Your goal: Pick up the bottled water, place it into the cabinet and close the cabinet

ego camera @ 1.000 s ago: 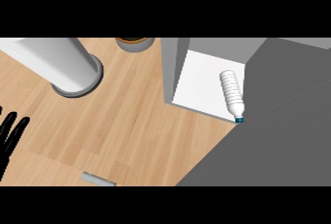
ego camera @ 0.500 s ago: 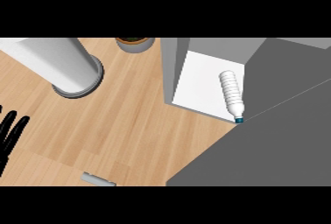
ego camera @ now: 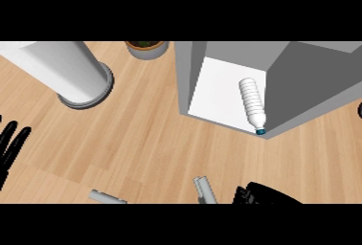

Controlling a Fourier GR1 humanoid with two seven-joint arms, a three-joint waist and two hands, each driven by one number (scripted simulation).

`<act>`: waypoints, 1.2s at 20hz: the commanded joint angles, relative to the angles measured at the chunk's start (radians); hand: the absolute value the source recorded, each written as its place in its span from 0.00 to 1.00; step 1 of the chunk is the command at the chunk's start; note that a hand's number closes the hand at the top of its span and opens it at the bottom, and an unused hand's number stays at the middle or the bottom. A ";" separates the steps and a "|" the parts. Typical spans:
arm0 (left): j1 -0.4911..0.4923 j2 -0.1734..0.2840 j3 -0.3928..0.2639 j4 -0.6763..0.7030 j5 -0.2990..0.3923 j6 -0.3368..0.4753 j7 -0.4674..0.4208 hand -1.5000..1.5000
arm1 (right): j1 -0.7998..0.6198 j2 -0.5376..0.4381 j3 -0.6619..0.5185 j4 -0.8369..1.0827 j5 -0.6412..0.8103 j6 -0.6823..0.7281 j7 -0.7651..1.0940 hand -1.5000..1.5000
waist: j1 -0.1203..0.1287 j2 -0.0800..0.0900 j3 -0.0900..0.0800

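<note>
A black left robot hand [ego camera: 11,143] with long, slender, glossy fingers shows at the frame's left edge. The right robot hand [ego camera: 265,194], also black and blocky in outline, appears at the bottom beside a grey forearm segment [ego camera: 205,189].

Even, bright light falls on the wooden counter [ego camera: 141,139], without glare. Inside the cabinet [ego camera: 304,81] the walls look shaded grey, perhaps a soft shadow.

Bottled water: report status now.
Left hand open, resting at left edge. Right hand at bottom edge. Bottled water lying inside cabinet, door open. Nothing blocking.
</note>
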 commanded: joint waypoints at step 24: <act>0.031 -0.017 0.038 0.056 0.038 -0.035 -0.010 0.00 | -0.802 0.299 -0.326 0.811 0.043 -0.647 0.148 0.00 | -0.078 -0.016 0.019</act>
